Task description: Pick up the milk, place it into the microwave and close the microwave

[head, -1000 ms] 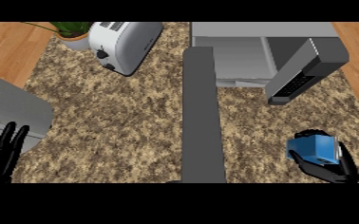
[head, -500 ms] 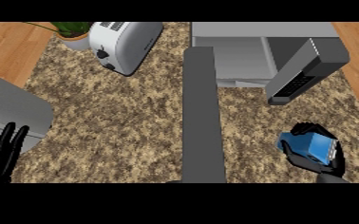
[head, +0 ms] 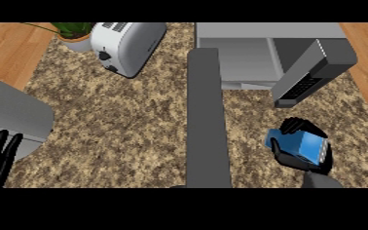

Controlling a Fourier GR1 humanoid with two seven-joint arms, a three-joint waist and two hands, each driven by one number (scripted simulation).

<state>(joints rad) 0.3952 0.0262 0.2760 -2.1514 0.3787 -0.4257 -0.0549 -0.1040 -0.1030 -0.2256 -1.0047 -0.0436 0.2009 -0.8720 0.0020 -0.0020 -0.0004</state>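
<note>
Over the last second the right hand [head: 290, 160], fingers curled round the blue milk carton [head: 302, 145], has moved left and a little farther across the counter. This has brought the carton nearer to the open microwave door [head: 313, 73].

Bare counter [head: 250, 111] between the long grey bar [head: 207, 126] and the swung-out microwave door [head: 313, 73], open microwave [head: 241, 58] just beyond

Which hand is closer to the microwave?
Right. The right hand, curled round the blue milk carton, is just below the open door of the microwave. The left hand rests far off at the view's lower left edge.
</note>
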